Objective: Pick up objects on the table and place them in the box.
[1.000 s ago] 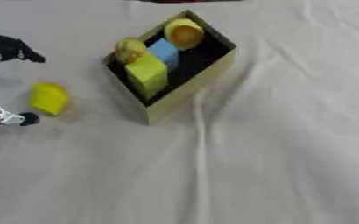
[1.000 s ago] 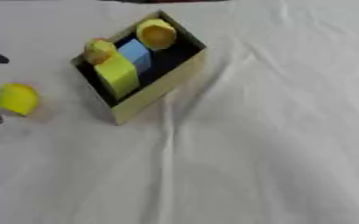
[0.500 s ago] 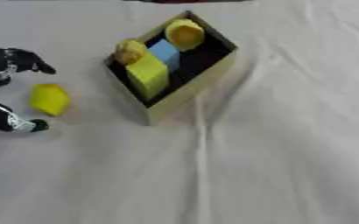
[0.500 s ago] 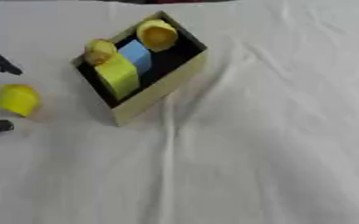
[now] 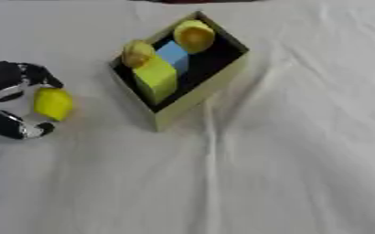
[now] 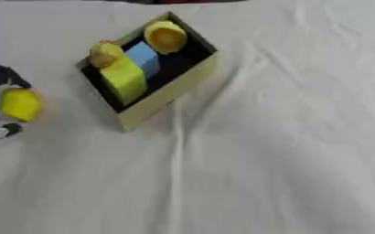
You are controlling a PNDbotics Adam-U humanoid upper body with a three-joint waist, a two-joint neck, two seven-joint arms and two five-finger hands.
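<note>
1. A small yellow object (image 5: 53,103) lies on the white cloth (image 5: 286,151) covering the tabletop, at the left side, well apart from the box.
2. The left hand (image 5: 11,103) comes in from the left edge with black fingers (image 5: 39,75) curved over the top of the yellow object and another digit (image 5: 18,129) curling beneath it. The hand brackets the object from above and below; whether the fingers actually touch it is hard to tell, so it seems to be cupped rather than clearly gripped.
3. The box (image 5: 211,89) sits to the right of that, turned at an angle, with pale olive walls and a dark inside.
4. Inside the box are a yellow-green block (image 5: 156,80), a blue block (image 5: 173,55) just behind it, a rounded yellow piece (image 5: 137,52) at the left wall, and a yellow cup-like piece (image 5: 194,35) at the far corner.
5. The cloth shows long creases running down from the box.
</note>
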